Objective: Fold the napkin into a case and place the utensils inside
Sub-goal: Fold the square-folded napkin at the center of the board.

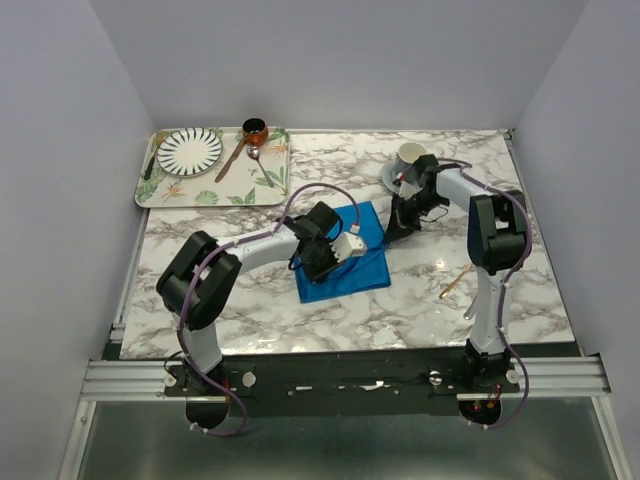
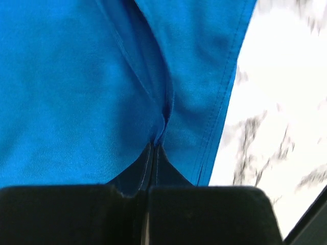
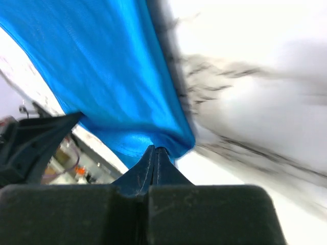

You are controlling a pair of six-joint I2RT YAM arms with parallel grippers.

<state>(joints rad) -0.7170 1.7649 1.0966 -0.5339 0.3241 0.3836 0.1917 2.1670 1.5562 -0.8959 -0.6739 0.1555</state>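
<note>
The blue napkin lies partly folded on the marble table, between the two arms. My left gripper stands over its left part. In the left wrist view the gripper is shut, pinching a ridge of the napkin. My right gripper is at the cloth's right edge. The right wrist view shows that gripper shut on a lifted edge of the napkin. A gold spoon lies on the table to the right, apart from the cloth.
A patterned tray at the back left holds a striped plate, a brown pot and a brown-handled spoon. A cup on a saucer stands behind the right arm. Grey walls close in three sides.
</note>
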